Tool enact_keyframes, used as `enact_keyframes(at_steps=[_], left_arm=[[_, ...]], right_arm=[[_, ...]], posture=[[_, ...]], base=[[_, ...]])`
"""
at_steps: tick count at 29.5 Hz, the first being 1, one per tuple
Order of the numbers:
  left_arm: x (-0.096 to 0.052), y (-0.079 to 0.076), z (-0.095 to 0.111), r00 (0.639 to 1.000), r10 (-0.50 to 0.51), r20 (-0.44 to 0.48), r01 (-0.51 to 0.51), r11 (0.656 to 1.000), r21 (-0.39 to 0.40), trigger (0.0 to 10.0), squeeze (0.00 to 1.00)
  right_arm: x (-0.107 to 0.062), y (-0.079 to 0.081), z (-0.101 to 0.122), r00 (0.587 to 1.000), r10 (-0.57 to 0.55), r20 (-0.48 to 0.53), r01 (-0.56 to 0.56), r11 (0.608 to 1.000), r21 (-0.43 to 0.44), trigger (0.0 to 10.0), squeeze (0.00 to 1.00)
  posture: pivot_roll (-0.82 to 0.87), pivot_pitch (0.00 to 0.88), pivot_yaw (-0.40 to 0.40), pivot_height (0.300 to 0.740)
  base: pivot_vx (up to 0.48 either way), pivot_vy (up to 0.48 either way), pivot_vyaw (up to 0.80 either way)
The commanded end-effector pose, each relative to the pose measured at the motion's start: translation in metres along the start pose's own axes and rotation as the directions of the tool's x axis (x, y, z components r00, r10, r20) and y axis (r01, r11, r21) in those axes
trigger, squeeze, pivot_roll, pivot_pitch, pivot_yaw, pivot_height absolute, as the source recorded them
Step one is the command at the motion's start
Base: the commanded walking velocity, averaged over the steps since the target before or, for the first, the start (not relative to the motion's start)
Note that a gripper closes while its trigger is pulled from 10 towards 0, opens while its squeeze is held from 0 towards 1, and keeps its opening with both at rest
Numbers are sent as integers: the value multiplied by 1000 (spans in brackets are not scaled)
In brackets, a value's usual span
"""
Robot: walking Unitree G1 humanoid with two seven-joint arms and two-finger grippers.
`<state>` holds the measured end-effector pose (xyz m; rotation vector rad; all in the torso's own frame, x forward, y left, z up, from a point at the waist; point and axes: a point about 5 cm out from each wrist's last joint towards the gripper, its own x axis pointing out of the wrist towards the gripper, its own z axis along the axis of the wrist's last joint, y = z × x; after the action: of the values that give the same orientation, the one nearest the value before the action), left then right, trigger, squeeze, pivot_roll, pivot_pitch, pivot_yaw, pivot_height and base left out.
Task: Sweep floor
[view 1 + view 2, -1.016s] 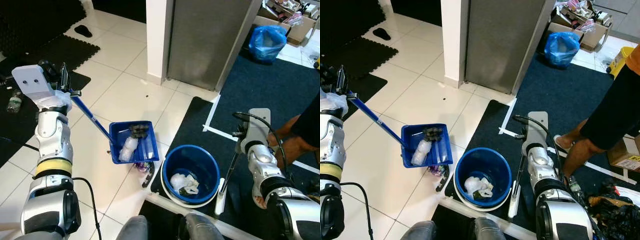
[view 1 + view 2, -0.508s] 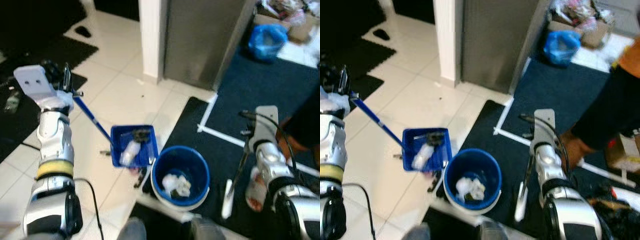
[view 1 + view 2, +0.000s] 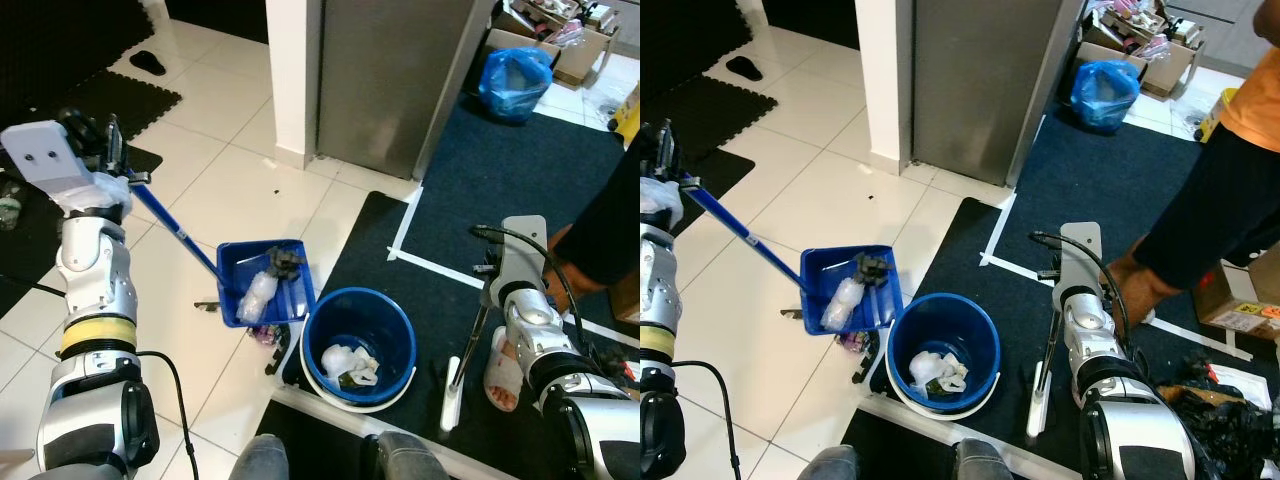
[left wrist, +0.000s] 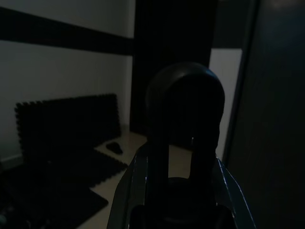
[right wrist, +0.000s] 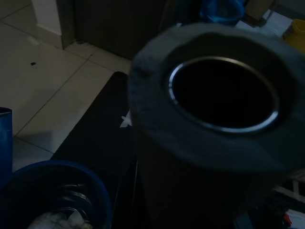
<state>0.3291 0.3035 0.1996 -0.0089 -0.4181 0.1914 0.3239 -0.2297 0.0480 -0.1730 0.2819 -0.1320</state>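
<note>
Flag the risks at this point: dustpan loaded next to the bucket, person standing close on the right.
1. The dustpan sits beside the bucket, not over it; tipping now would likely spill the trash onto the tiles.
2. Litter under the pan could get missed.
3. A person's foot is right by the broom; a swing might hit it.

- The person (image 3: pixel 1215 190) at the right edge is cut off: just an orange shirt, dark shorts and a leg are in frame.
- The scraps in the dustpan (image 3: pixel 264 283) and the bucket (image 3: pixel 358 345) are too small to identify.
- The left wrist view is very dark; a rounded black handle (image 4: pixel 185 138) blocks its centre.
- A grey tube end (image 5: pixel 214 102) hides most of the right wrist view.
</note>
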Motion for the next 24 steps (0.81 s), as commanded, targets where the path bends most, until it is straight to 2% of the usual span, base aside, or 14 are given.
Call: enact_keyframes(at_steps=[1, 6, 11, 12, 13, 14, 16, 19, 24], left_arm=[[13, 0, 27, 994, -2, 114, 3, 1000, -12, 10000, 0], [17, 2, 36, 989, 12, 144, -9, 1000, -23, 10000, 0], [18, 20, 43, 983, 93, 161, -97, 995, 18, 10000, 0], [17, 23, 45, 979, 113, 169, -114, 993, -4, 10000, 0], [18, 23, 48, 974, 128, 189, -119, 991, -59, 10000, 0], [20, 21, 51, 971, 125, 206, -107, 990, -96, 10000, 0], [20, 21, 51, 971, 125, 206, -107, 990, -96, 10000, 0], [27, 6, 68, 957, 71, 281, -31, 989, -146, 10000, 0], [34, -8, 86, 938, 26, 346, 33, 986, -163, 10000, 0]], right_arm=[[0, -5, 2, 1000, -27, 7, 27, 999, -18, 10000, 0], [0, -5, 1, 1000, -27, 5, 27, 999, -16, 10000, 0], [0, -5, 0, 1000, -29, 4, 29, 999, -16, 10000, 0], [0, -5, 0, 1000, -29, 2, 29, 999, -17, 10000, 0], [0, -5, -1, 1000, -29, -1, 29, 999, -20, 10000, 0], [-1, -5, -1, 1000, -28, -4, 28, 999, -23, 10000, 0], [-1, -5, -1, 1000, -28, -4, 28, 999, -23, 10000, 0], [-1, -5, -2, 1000, -29, -9, 28, 999, -29, 10000, 0], [-1, -6, -3, 999, -35, -15, 34, 999, -37, 10000, 0]], posture=[[208, 43, -61, 740], [206, 40, -60, 740], [200, 39, -59, 740], [202, 40, -61, 740], [202, 40, -61, 740], [203, 40, -64, 740], [203, 40, -64, 740], [201, 38, -67, 740], [201, 36, -66, 740]], base=[[0, 0, 0], [0, 0, 0], [0, 0, 0], [0, 0, 0], [0, 0, 0], [0, 0, 0], [0, 0, 0], [0, 0, 0], [0, 0, 0]])
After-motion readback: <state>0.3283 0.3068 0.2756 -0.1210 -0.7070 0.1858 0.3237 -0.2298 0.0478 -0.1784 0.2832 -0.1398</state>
